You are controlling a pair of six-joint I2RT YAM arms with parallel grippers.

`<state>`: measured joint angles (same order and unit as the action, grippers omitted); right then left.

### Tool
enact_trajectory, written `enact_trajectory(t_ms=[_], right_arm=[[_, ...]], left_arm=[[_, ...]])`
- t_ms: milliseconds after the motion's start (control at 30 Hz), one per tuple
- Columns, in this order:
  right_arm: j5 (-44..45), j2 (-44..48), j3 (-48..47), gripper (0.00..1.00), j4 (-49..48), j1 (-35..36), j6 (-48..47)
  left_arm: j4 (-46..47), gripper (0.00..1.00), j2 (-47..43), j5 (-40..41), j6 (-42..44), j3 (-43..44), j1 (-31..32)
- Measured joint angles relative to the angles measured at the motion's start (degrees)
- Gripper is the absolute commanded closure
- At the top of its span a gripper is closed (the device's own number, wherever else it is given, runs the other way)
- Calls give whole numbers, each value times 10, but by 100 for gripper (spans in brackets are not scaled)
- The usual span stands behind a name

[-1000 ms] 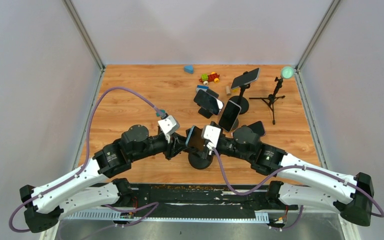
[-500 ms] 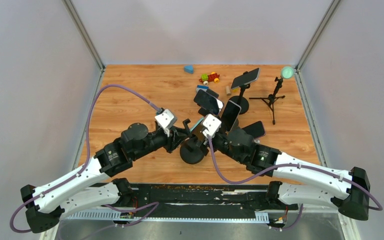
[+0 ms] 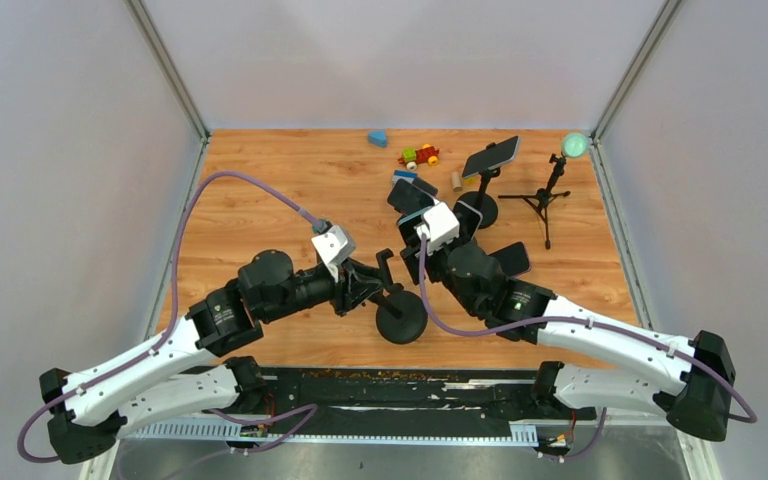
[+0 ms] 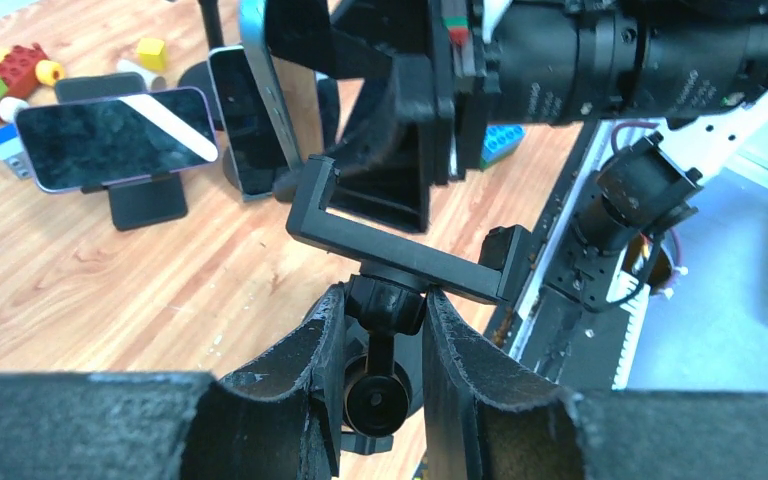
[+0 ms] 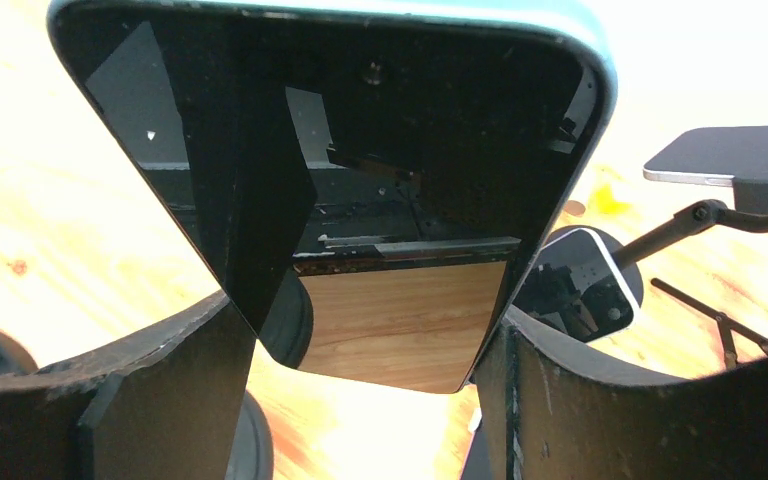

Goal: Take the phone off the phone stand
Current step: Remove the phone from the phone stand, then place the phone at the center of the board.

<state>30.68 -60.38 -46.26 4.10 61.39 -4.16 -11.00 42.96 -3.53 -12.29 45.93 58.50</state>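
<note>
Wood-grain tabletop (image 3: 260,190), orange-brown, matte. Plain pale grey walls (image 3: 60,150) on left, back, right. Slim metal posts (image 3: 165,65) rising at both back corners. Light soft, even.

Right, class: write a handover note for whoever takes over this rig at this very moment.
The left gripper has its jaws shut on the neck of the phone stand, under the cradle.
The right gripper has its jaws shut on the phone, held up clear of the stand.
Done: the phone is out and the cradle is empty.
Left: lay the phone on a bare patch of the table, probably clear of the other phones at the back, then open both.
</note>
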Motion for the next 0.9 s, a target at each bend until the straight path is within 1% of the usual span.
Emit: enact_trajectory(t_ms=[133, 267, 333, 467, 500, 633, 767, 900], right_arm=[[3, 6, -7, 100, 12, -9, 6], [-13, 24, -19, 100, 50, -17, 10], [-30, 31, -35, 100, 78, -23, 14], [-92, 29, -86, 100, 161, -38, 22], [-113, 23, -109, 100, 195, -42, 27], [-177, -13, -167, 100, 271, -47, 47], [-236, -40, -173, 100, 323, -48, 72], [-276, -68, -174, 100, 359, -50, 94]], left_arm=[[-19, 100, 0, 5, 0, 5, 3], [-48, 100, -1, 48, 0, 13, 3], [-69, 100, -2, 83, 0, 18, 1], [-115, 100, 0, 130, 0, 35, -17], [-128, 100, 1, 140, 1, 42, -27], [-168, 100, 17, 169, 2, 76, -87], [-181, 100, 40, 176, 6, 97, -159], [-186, 100, 76, 181, 12, 112, -214]])
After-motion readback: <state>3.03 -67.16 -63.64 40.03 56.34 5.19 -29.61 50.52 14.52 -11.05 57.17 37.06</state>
